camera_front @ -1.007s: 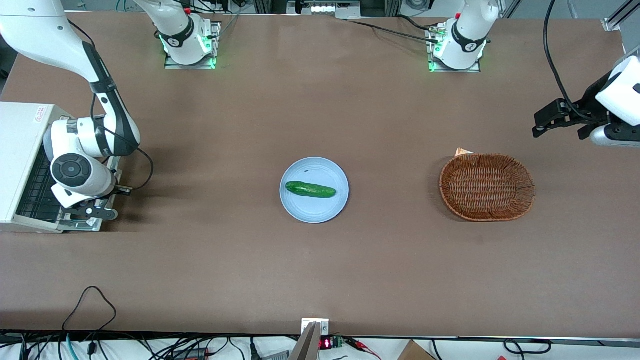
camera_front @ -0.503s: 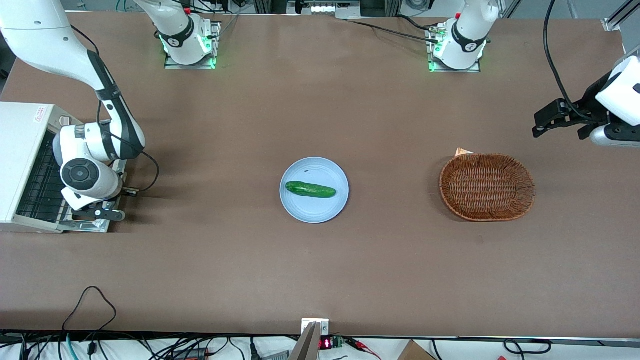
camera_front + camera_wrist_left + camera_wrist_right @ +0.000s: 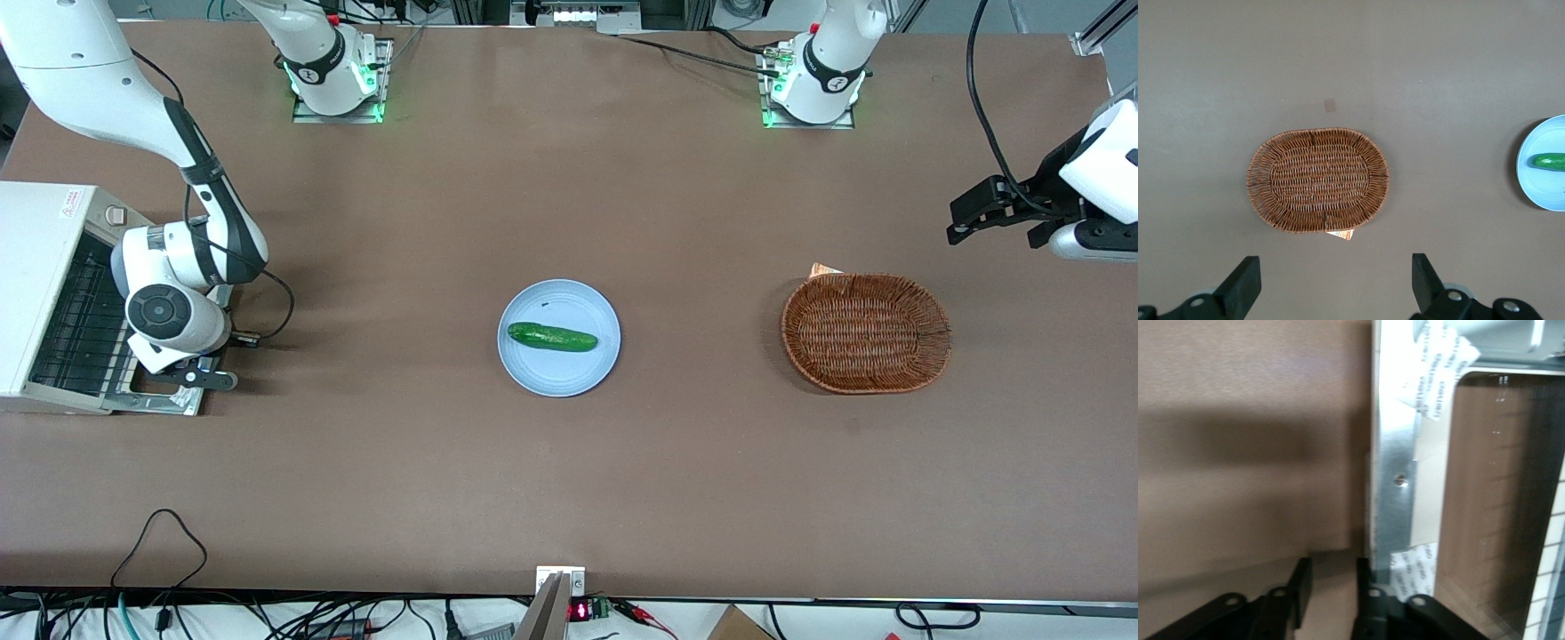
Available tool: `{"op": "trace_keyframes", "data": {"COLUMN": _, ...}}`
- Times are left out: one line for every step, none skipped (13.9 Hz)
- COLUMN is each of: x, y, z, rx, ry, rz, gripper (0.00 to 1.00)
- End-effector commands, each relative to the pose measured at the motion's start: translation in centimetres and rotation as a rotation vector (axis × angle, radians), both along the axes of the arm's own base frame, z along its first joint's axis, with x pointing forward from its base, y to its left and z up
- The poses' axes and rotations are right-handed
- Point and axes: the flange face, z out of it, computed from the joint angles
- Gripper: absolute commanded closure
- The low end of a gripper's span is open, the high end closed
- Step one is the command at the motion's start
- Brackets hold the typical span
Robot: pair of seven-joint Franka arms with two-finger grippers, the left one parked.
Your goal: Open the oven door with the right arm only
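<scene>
The cream-white oven (image 3: 36,222) stands at the working arm's end of the table, its wire rack (image 3: 80,329) exposed. The oven door (image 3: 164,404) hangs open, folded down almost flat over the table in front of the oven. The right arm (image 3: 169,311) reaches down over the door. Its black gripper (image 3: 191,378) sits at the door's outer edge. In the right wrist view the silver door frame (image 3: 1395,453) and dark glass (image 3: 1491,487) lie beside the gripper (image 3: 1331,583). Its fingers (image 3: 1300,583) stand slightly apart with only bare table between them.
A light-blue plate (image 3: 558,373) holding a green cucumber (image 3: 551,337) sits mid-table. A brown wicker basket (image 3: 866,332) lies toward the parked arm's end, and also shows in the left wrist view (image 3: 1318,180). Cables run along the table edge nearest the front camera.
The right arm's wrist and gripper have moved away from the oven toward the table's middle. More of the wire rack shows and the door lies lower.
</scene>
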Motion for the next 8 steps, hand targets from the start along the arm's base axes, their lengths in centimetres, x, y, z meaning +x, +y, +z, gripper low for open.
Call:
{"op": "trace_keyframes", "data": {"x": -1.1, "y": -0.2, "z": 0.7, "rx": 0.025, "ry": 0.026, "rz": -0.045, "gripper": 0.6}}
{"op": "trace_keyframes", "data": {"x": -0.9, "y": 0.8, "z": 1.3, "rx": 0.045, "ry": 0.019, "rz": -0.05, "gripper": 0.6}}
{"op": "trace_keyframes", "data": {"x": -0.7, "y": 1.6, "z": 1.9, "rx": 0.057, "ry": 0.01, "rz": -0.048, "gripper": 0.59}}
{"op": "trace_keyframes", "data": {"x": -0.6, "y": 2.1, "z": 2.2, "rx": 0.07, "ry": 0.006, "rz": -0.051, "gripper": 0.59}}
{"op": "trace_keyframes", "data": {"x": -0.5, "y": 3.1, "z": 2.5, "rx": 0.088, "ry": 0.001, "rz": -0.054, "gripper": 0.61}}
{"op": "trace_keyframes", "data": {"x": -0.3, "y": 3.7, "z": 3.0, "rx": 0.105, "ry": -0.008, "rz": -0.057, "gripper": 0.77}}
{"op": "trace_keyframes", "data": {"x": -0.3, "y": 4.3, "z": 3.6, "rx": 0.115, "ry": -0.015, "rz": -0.056, "gripper": 0.87}}
{"op": "trace_keyframes", "data": {"x": -0.2, "y": 4.9, "z": 4.7, "rx": 0.114, "ry": -0.022, "rz": -0.046, "gripper": 0.98}}
